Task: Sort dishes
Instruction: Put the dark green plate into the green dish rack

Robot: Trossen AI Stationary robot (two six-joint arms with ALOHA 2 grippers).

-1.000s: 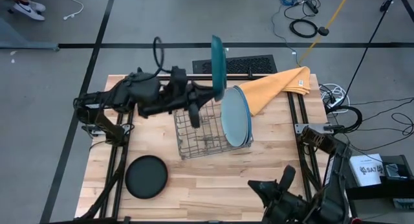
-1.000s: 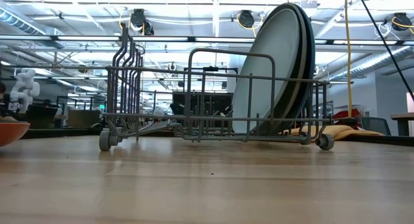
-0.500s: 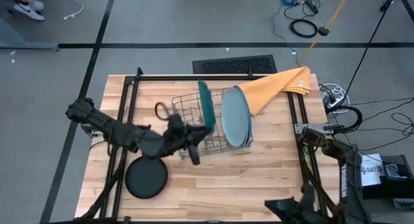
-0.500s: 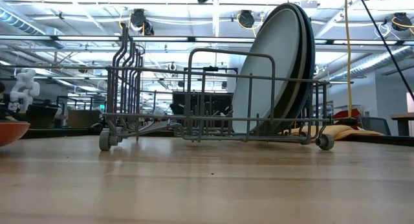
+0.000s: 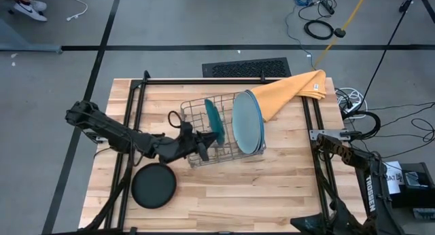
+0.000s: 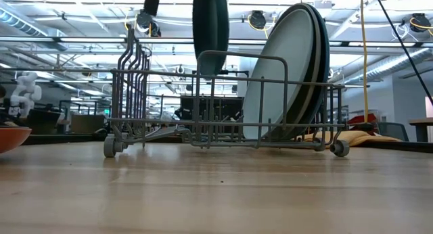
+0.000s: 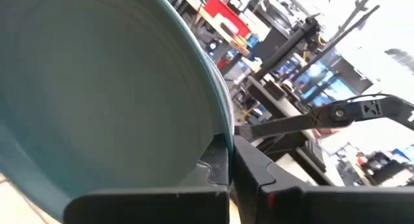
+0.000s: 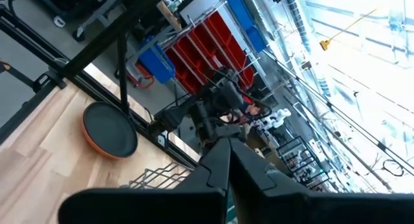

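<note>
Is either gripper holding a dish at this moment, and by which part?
Yes. The left gripper is shut on the rim of the dark teal plate, holding it on edge over the wire dish rack. The right gripper is shut and empty.

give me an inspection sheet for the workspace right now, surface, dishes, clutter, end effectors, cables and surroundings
Surface: wooden table, bare planks along the near edge.
Job's things: dark teal plate held on edge above the wire dish rack; large plates leaning in the rack's right end; black plate flat on the table, front left.
Clutter: yellow-orange cloth at the back right corner.
End effectors: left end effector shut on the teal plate's rim; right end effector shut, empty, over the table's front right.
Cables: loose cables on the floor behind the table.
Surroundings: grey floor with black tape lines; a person's shoe far left.
</note>
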